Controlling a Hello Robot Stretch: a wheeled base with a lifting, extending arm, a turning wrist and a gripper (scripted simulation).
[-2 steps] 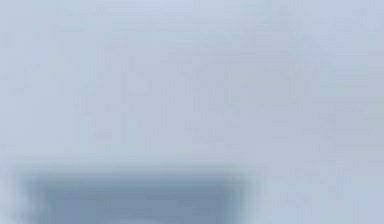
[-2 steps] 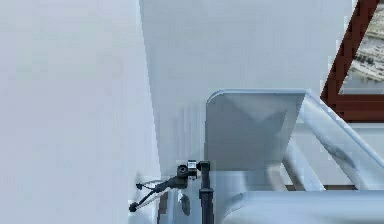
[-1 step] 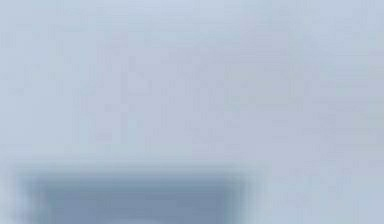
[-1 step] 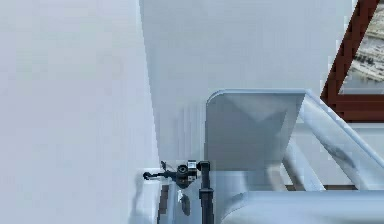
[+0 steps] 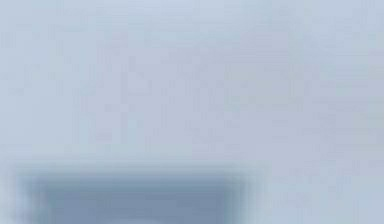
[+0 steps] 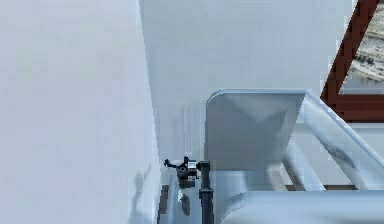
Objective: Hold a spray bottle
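Note:
In the arm side view the dark arm (image 6: 206, 196) rises from the bottom edge. At its far end the gripper (image 6: 174, 165) reaches left, low in front of the white wall corner. A small pale blob (image 6: 184, 203) lies just below it on a white surface; its shape is too vague to name. I cannot tell whether the gripper holds anything.
White walls meet in a corner (image 6: 148, 90) close behind the gripper. A white fixture with an upright flat panel (image 6: 255, 128) and rounded white rails (image 6: 340, 145) stands to the right. A brown window frame (image 6: 352, 55) is at the top right. The forward view faces a pale wall (image 5: 190, 80).

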